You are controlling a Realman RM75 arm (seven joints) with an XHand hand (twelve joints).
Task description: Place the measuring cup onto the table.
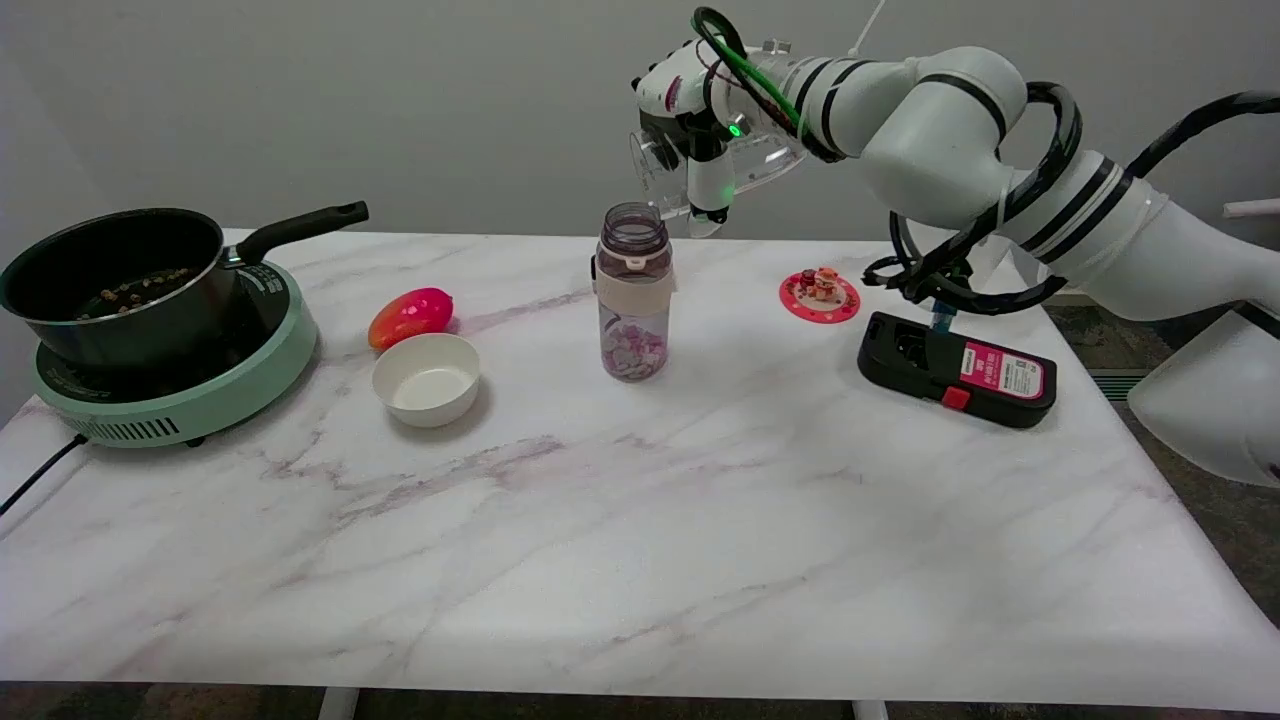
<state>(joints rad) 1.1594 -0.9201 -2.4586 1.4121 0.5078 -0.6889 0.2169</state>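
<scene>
My right hand (700, 120) hangs in the air above the back of the marble table (640, 520), gripping a clear plastic measuring cup (665, 170). The cup lies tilted on its side, its mouth turned left and down, just above and right of an open purple-tinted bottle (633, 292). The bottle stands upright with pinkish pieces in its bottom. The cup looks empty, though its clear wall is hard to read against the grey wall behind it.
A white bowl (426, 379) and a red mango-like fruit (410, 315) sit left of the bottle. A black pan (120, 280) rests on a green cooker (180, 390) at far left. A red coaster with a small figure (820, 295) and a black device (955, 370) lie right.
</scene>
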